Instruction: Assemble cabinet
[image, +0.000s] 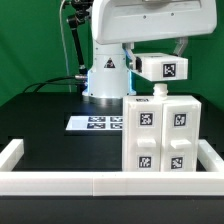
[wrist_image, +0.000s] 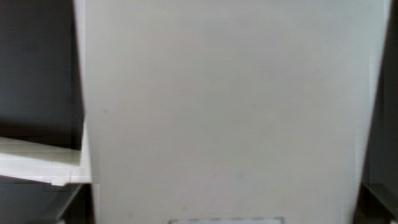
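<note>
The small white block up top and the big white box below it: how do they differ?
The small block is far smaller than the cabinet body. The small block is raised at the end of the arm; the cabinet body stands on the table below. The small block shows one tag here; the cabinet body shows four. Both are white with black-and-white square tags.

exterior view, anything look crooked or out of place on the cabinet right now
The small white tagged block looks slightly tilted and unseated, held in the gripper just above the large white box-shaped cabinet body's thin white peg. Nothing looks spilled or broken.
</note>
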